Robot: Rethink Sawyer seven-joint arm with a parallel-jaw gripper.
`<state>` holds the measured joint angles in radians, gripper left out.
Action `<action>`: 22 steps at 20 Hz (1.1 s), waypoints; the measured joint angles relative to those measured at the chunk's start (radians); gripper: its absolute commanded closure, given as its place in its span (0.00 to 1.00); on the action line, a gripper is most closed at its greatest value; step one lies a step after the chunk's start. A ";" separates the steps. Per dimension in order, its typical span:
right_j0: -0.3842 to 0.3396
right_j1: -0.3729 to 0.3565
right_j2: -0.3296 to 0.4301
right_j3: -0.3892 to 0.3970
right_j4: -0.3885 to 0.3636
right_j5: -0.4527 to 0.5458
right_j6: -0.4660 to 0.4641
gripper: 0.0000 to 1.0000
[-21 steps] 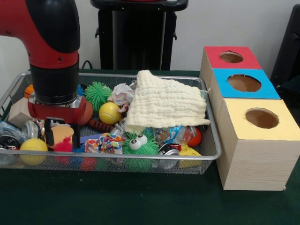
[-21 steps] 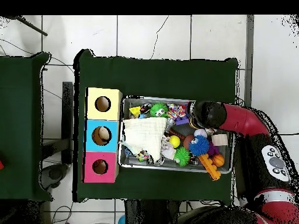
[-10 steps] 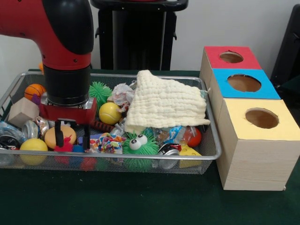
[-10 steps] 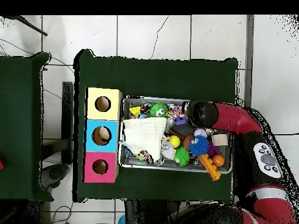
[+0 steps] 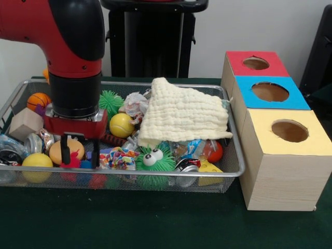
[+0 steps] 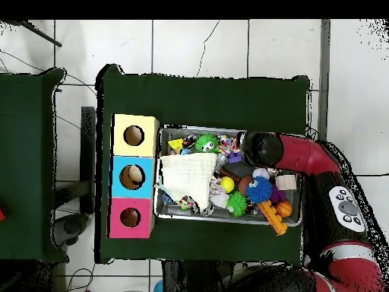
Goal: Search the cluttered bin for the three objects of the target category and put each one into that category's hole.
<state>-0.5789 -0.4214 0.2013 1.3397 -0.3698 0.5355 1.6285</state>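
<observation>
My gripper point(image 5: 80, 152) hangs low over the left part of the wire bin point(image 5: 228, 174), open. Its two black fingers point(image 5: 95, 154) stand apart above a red feathery toy point(image 5: 71, 162) and a multicoloured packet point(image 5: 116, 158). An orange-yellow ball point(image 5: 75, 147) lies just behind the left finger. A cream cloth point(image 5: 181, 115) covers the bin's right half. Yellow balls lie at the bin's middle point(image 5: 122, 124) and front left point(image 5: 36, 162). From above, the arm point(image 6: 292, 154) hides the gripper. The box's red point(image 5: 256, 63), blue point(image 5: 270, 92) and yellow point(image 5: 289, 130) holes stand right of the bin.
In the bin are a green spiky toy with eyes point(image 5: 154, 161), a green spiky ball point(image 5: 108, 102), a small basketball point(image 5: 39, 99), a wooden block point(image 5: 25, 123), a red-orange ball point(image 5: 213, 151) and crushed cans point(image 5: 10, 150). A black stand point(image 5: 153, 39) rises behind the bin.
Over the last second the gripper moved right in the front view, uncovering the small basketball. It has barely moved in the last half second.
</observation>
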 measured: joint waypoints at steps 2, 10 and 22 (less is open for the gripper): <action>-0.002 0.002 0.000 0.000 0.000 -0.010 0.000 0.00; -0.009 0.008 -0.002 0.011 0.000 -0.059 0.000 0.00; -0.009 -0.023 -0.020 0.122 0.000 -0.090 0.000 0.00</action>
<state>-0.5882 -0.4446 0.1813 1.4618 -0.3694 0.4459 1.6285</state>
